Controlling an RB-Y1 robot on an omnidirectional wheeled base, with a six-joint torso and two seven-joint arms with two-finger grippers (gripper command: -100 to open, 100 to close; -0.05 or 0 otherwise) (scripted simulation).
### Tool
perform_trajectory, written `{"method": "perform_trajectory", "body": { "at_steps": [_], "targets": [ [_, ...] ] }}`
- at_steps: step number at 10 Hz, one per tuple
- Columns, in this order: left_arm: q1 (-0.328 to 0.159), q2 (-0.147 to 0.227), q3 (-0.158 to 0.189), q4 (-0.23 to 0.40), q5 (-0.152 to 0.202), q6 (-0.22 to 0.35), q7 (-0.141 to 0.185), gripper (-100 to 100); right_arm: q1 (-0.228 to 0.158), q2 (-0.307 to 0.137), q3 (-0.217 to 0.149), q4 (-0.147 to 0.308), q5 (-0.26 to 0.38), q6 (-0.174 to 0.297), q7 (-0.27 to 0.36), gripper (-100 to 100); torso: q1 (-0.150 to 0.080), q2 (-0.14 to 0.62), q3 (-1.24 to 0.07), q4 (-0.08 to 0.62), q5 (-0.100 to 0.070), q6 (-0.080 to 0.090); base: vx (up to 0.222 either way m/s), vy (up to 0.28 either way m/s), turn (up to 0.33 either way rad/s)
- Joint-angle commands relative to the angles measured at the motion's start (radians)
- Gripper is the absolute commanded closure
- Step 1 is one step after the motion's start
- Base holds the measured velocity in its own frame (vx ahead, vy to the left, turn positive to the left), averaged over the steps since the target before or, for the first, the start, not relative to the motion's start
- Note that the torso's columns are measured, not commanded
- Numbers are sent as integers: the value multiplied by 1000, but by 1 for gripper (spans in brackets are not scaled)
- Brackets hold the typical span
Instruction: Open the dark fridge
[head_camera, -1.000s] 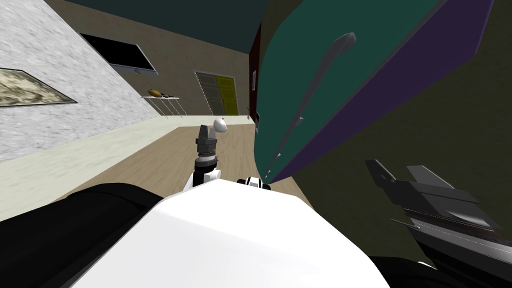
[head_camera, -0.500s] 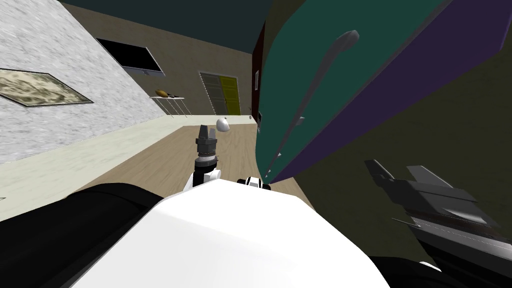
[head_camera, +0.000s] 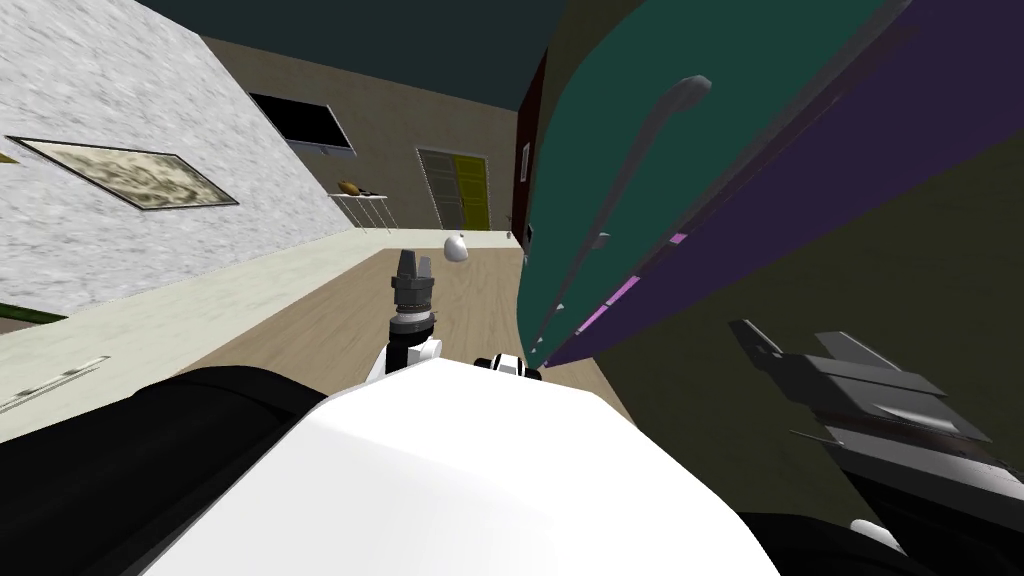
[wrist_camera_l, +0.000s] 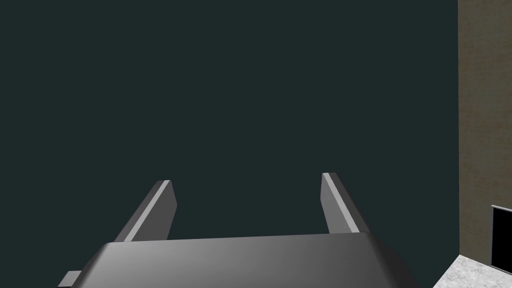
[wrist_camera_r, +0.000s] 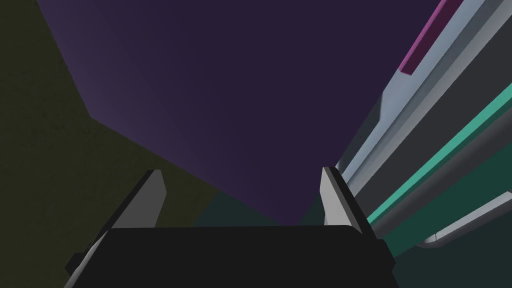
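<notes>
One thin gap has just opened on the tall dark fridge (head_camera: 740, 80). Between its teal door (head_camera: 585, 170) and purple side panel (head_camera: 800, 160) a magenta strip (head_camera: 622, 290) now shows, so I judge the seal broken. It looms close on my right, with its long curved grey handle (head_camera: 668, 100) ungripped. My right end effector (wrist_camera_r: 240, 200) is released beside that seam, and my left end effector (head_camera: 414, 262) is released, out front.

The fridge (head_camera: 820, 160), purple-sided with a teal door (head_camera: 585, 130) and grey handle (head_camera: 645, 135), stands slightly ajar.

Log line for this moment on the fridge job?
left gripper open, empty | right gripper open beside purple side | teal door ajar, pink strip in gap | handle ungripped
</notes>
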Motion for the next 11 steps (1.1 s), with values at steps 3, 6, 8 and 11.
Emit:
{"method": "perform_trajectory", "body": {
  "at_steps": [3, 6, 8, 11],
  "targets": [
    [0, 0, 0, 0, 0, 0, 0, 0, 0, -119, -9, 102, 37, 57, 15, -100, 1, -2, -1, 0, 0, 0, -94, 76, 181],
    [0, 0, 0, 0, 0, 0, 0, 0, -2, -211, -14, 180, 66, 100, 26, -100, 1, -1, -1, 0, 0, 0, -98, 97, 196],
    [0, 0, 0, 0, 0, 0, 0, 0, -5, -271, -16, 237, 86, 131, 34, -100, 0, -2, -1, 0, 0, 0, -86, 97, 234],
    [0, 0, 0, 0, 0, 0, 0, 0, -8, -340, -18, 298, 106, 163, 42, -100, -2, -2, -1, 0, -1, 0, -78, 72, 117]
  ]
}}
